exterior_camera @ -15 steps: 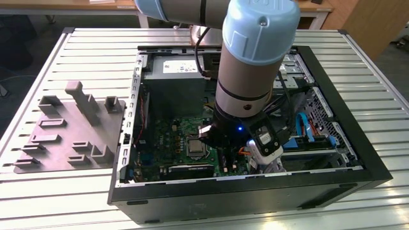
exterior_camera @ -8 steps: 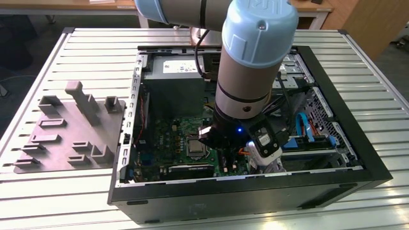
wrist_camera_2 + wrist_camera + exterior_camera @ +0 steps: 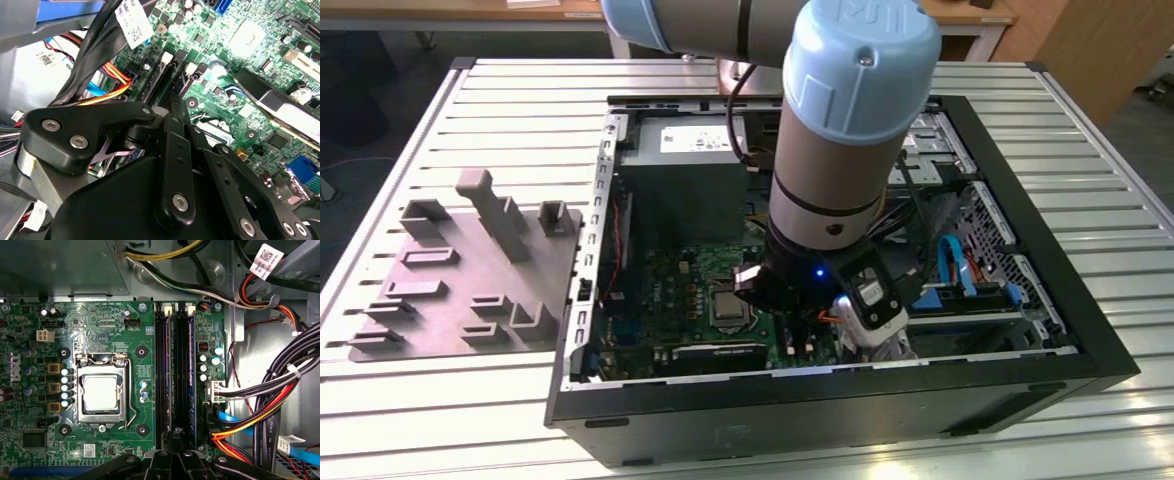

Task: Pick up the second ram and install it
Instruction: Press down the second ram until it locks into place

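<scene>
Hovering low over the motherboard (image 3: 100, 320), end effector (image 3: 177, 437) sits at one end of the RAM slots (image 3: 162, 370); its closed fingers grip nothing. Second ram (image 3: 190, 370): dark-blue strip standing on edge in the slot just ahead, long axis running directly away from the end effector, parallel to the rails. Step judged: seating. Requirement: even downward pressure, end latches (image 3: 190, 307) engaged.

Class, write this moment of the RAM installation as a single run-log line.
arm: inside open computer case | gripper: over memory slots | second ram: standing in slot | CPU socket: occupied
</scene>
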